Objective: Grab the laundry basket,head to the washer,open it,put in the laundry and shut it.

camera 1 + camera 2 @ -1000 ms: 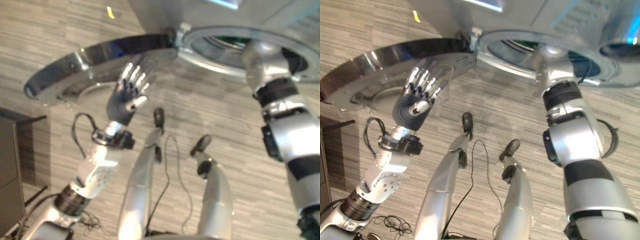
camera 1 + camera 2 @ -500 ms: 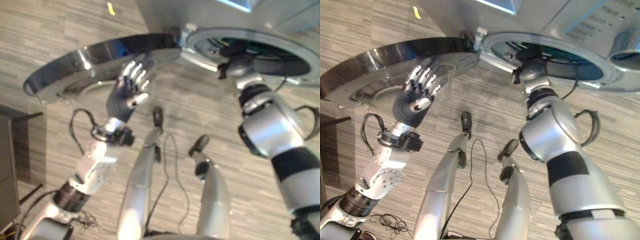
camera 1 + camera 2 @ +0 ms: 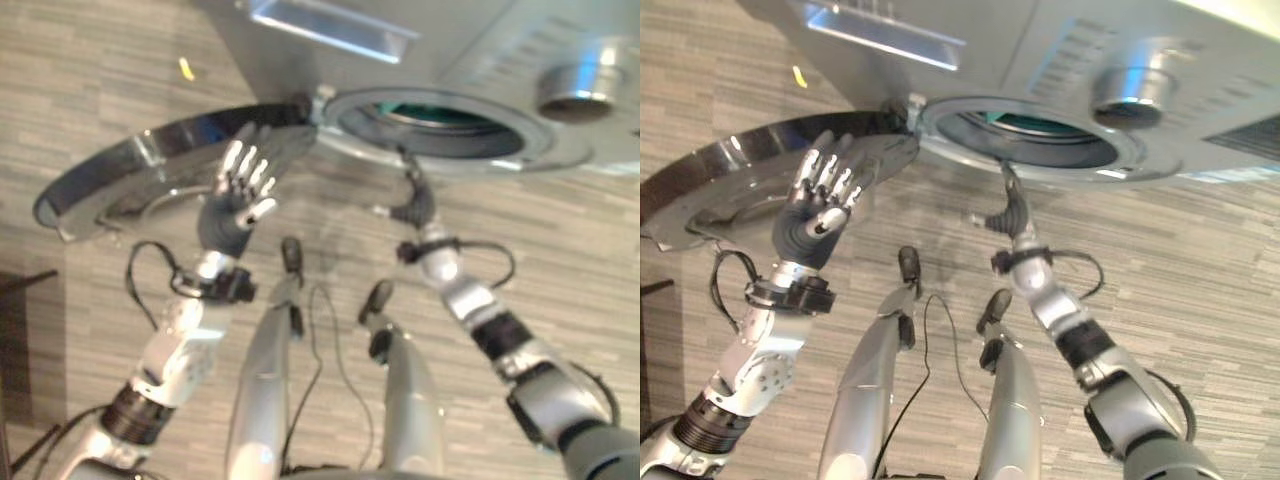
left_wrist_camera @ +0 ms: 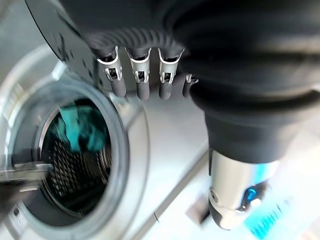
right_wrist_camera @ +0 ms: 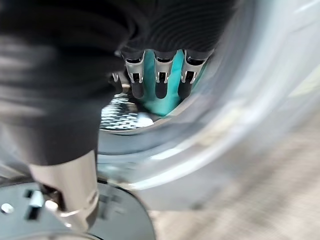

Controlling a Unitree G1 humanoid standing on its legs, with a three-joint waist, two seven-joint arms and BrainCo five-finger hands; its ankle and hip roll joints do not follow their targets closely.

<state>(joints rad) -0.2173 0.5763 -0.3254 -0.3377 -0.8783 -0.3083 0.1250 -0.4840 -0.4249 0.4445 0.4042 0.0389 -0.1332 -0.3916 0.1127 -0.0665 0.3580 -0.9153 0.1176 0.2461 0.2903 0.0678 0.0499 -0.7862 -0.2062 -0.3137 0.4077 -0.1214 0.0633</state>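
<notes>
Left hand (image 3: 236, 200), fingers straight, rests against the open washer door (image 3: 120, 175), on its inner side; teal laundry (image 4: 82, 132) lies inside; right hand (image 3: 412, 205) relaxed.

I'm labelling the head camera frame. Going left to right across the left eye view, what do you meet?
Open washer door → left hand held up at the door → right hand below the drum opening → round knob on the washer panel.

The washer (image 3: 1060, 60) stands on grey striped plank floor (image 3: 1200, 290), a yellow scrap (image 3: 798, 76) nearby.
</notes>
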